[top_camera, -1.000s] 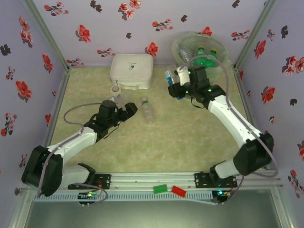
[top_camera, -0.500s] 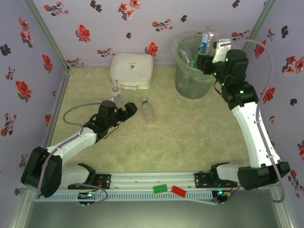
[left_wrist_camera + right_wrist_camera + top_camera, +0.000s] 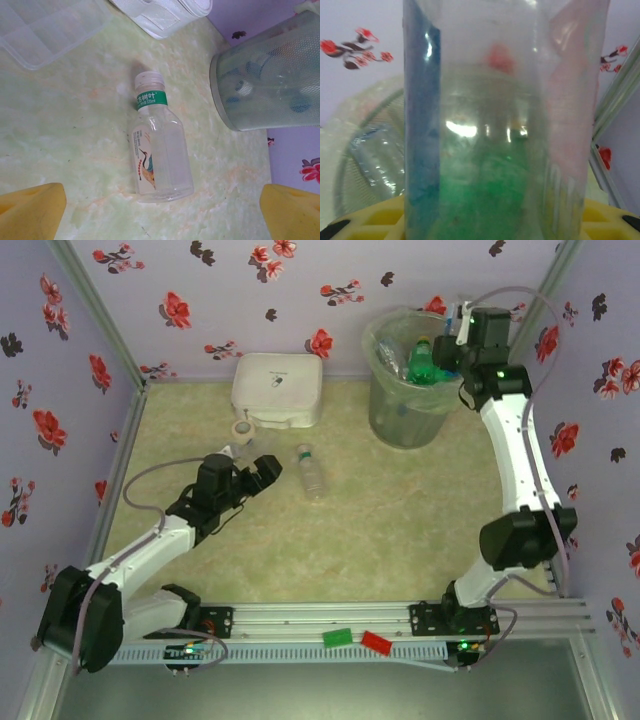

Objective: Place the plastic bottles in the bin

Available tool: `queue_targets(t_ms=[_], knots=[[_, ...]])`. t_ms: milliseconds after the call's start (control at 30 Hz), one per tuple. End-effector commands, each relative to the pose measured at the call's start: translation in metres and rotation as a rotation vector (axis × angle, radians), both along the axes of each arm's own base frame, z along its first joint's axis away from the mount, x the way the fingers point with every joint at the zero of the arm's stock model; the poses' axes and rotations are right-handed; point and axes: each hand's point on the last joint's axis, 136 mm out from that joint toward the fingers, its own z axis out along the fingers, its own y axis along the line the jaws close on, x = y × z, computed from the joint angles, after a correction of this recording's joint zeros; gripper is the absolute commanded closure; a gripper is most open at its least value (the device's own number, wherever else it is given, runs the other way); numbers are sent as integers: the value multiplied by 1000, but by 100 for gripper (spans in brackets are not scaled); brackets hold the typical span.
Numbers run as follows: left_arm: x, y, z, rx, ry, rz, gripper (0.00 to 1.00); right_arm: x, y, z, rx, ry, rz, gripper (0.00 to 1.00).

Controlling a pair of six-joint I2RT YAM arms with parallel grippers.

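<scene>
The tall round grey-green bin (image 3: pixel 398 422), bag-lined and just below the right claw (image 3: pixel 490 226), holds green plastic bottles (image 3: pixel 428 362), that claw clamping a clear blue-labelled plastic bottle (image 3: pixel 490 125), while the wide-open left claw (image 3: pixel 161 220) faces a clear plastic bottle (image 3: pixel 161 155) lying lengthwise just ahead, cap pointing away.

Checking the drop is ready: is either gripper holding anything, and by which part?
The right gripper holds a clear blue-labelled bottle by its body, at the bin rim. The left gripper is open and empty.
</scene>
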Motion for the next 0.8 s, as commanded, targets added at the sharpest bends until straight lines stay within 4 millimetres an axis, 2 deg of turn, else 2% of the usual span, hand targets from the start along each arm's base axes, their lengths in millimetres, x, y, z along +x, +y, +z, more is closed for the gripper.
queue_targets(t_ms=[0, 233, 300, 400, 500, 567, 767], knots=[[-5, 7, -2, 27, -10, -13, 0, 2, -10, -12, -58, 91, -26, 57], [-10, 14, -7, 30, 1, 1, 0, 20, -11, -34, -72, 173, -38, 53], [-10, 15, -6, 29, -1, 3, 0, 23, -12, -39, -75, 190, -43, 46], [-11, 17, -5, 33, -5, 4, 0, 24, -10, -36, -65, 181, -35, 27], [-11, 17, -6, 37, -3, 5, 0, 23, -10, -25, -57, 149, -42, 9], [-11, 17, -6, 37, -1, 6, 0, 20, -11, -15, -56, 123, -43, 1], [-9, 16, -4, 35, 0, 5, 0, 3, -14, 12, -67, 67, -47, 0]])
